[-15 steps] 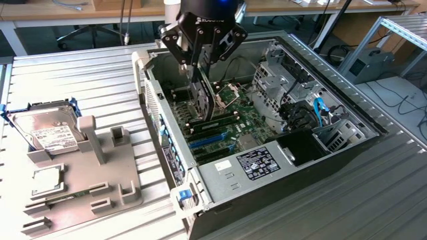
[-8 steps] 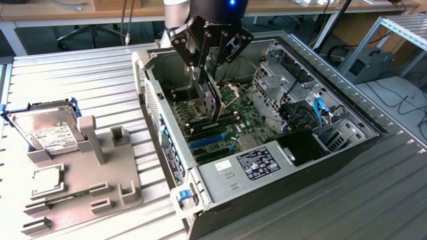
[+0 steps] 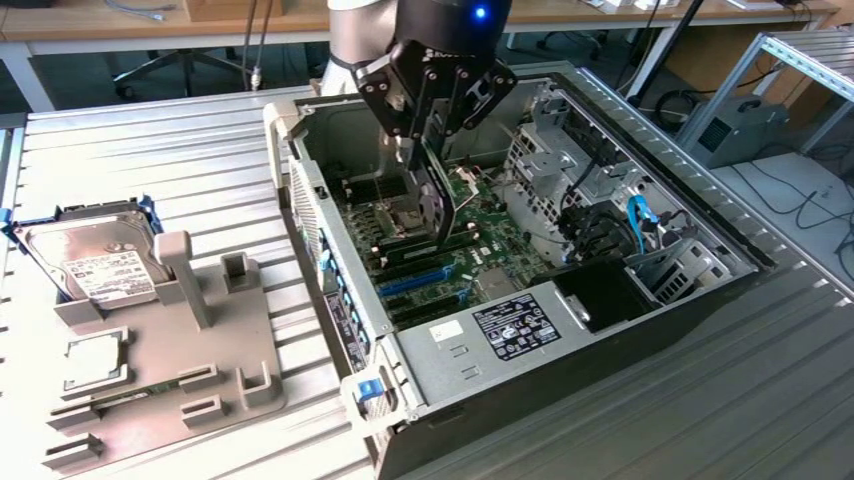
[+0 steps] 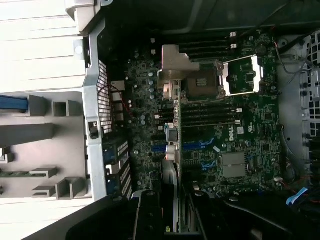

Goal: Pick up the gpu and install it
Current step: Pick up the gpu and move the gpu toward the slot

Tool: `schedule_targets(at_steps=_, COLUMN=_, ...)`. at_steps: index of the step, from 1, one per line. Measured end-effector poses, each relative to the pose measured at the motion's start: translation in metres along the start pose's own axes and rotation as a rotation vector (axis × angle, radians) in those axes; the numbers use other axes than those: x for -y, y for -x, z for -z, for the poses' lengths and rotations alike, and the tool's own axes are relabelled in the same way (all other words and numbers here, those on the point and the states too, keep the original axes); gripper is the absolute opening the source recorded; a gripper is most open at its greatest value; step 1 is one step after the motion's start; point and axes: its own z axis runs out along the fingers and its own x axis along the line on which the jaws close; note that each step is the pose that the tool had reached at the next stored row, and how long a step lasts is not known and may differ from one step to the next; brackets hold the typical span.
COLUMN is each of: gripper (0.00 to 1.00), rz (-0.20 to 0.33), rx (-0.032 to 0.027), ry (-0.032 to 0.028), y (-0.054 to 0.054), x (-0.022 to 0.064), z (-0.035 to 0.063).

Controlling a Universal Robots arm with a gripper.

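The gpu (image 3: 437, 205) is a thin dark card hanging upright inside the open computer case (image 3: 694, 285), over the green motherboard (image 3: 487, 250). My gripper (image 3: 427, 140) is above it, shut on the card's upper edge. In the wrist view the gpu (image 4: 173, 150) appears edge-on between my two black fingers (image 4: 149, 215), and its silver bracket (image 4: 175, 67) points toward the top of the picture. The card's lower edge hangs well above the board, beside the processor socket (image 4: 200, 85), a short way from the blue expansion slots (image 3: 414, 285). It does not touch the board.
A grey parts fixture (image 3: 174, 350) stands at the exterior view's left. It holds a silver hard drive (image 3: 94, 262) with a white label. Inside the case, drive cages (image 3: 574, 150), cables (image 3: 638, 220) and a power supply (image 3: 514, 325) crowd the exterior view's right side. The case stands on a ribbed metal table (image 3: 147, 160).
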Motion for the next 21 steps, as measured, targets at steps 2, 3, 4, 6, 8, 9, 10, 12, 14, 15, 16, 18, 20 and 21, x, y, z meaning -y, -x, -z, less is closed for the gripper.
schedule_targets(at_steps=2, gripper=0.26, rz=0.000, rx=0.0000, ry=0.0000, y=0.003, x=0.0000, z=-0.0012)
schedule_targets(at_steps=3, gripper=0.26, rz=0.000, rx=-0.0001, ry=-0.0001, y=0.004, x=0.0000, z=-0.0019)
schedule_targets(at_steps=4, gripper=0.26, rz=0.000, rx=0.0000, ry=-0.0001, y=0.006, x=-0.0001, z=-0.0028)
schedule_targets(at_steps=6, gripper=0.26, rz=0.000, rx=0.0000, ry=0.0000, y=0.010, x=-0.0002, z=-0.0047)
schedule_targets(at_steps=8, gripper=0.26, rz=0.000, rx=0.0000, ry=-0.0001, y=0.013, x=-0.0003, z=-0.0061)
schedule_targets(at_steps=9, gripper=0.26, rz=0.000, rx=0.0000, ry=0.0000, y=0.015, x=-0.0003, z=-0.0072)
schedule_targets(at_steps=10, gripper=0.26, rz=0.000, rx=0.0000, ry=-0.0001, y=0.018, x=-0.0004, z=-0.0083)
schedule_targets(at_steps=12, gripper=0.26, rz=0.000, rx=0.0000, ry=0.0000, y=0.022, x=-0.0005, z=-0.0103)
schedule_targets(at_steps=14, gripper=0.26, rz=0.000, rx=0.0000, ry=0.0000, y=0.026, x=-0.0006, z=-0.0126)
schedule_targets(at_steps=15, gripper=0.26, rz=0.000, rx=0.0000, ry=0.0000, y=0.028, x=-0.0007, z=-0.0139)
schedule_targets(at_steps=16, gripper=0.26, rz=0.000, rx=0.0000, ry=-0.0001, y=0.029, x=-0.0007, z=-0.0151)
schedule_targets(at_steps=18, gripper=0.26, rz=0.000, rx=-0.0001, ry=-0.0002, y=0.032, x=-0.0008, z=-0.0170)
schedule_targets(at_steps=20, gripper=0.26, rz=0.000, rx=0.0000, ry=0.0000, y=0.036, x=-0.0008, z=-0.0210)
schedule_targets(at_steps=21, gripper=0.26, rz=0.000, rx=0.0000, ry=0.0000, y=0.037, x=-0.0009, z=-0.0227)
